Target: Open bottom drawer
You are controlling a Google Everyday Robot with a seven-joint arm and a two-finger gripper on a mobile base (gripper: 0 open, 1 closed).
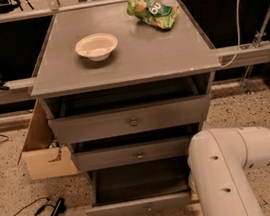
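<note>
Though the bottom drawer point(139, 206) is sitting well open, the gripper is hiding behind the white arm point(226, 177) at its right corner; its grip I cannot tell.

Even, fairly bright light falls from above onto the grey cabinet top point(138, 64), which carries a pale sheen toward its back edge. The bowl point(96, 46) on it throws only a faint, soft shadow. Under the top and above each drawer front the recesses go dark, and the open bottom drawer point(139, 207) holds deep shade inside. Behind the cabinet the background is almost black. At the cabinet's lower right, the white arm point(226, 177) is the brightest surface and hides the gripper.
</note>
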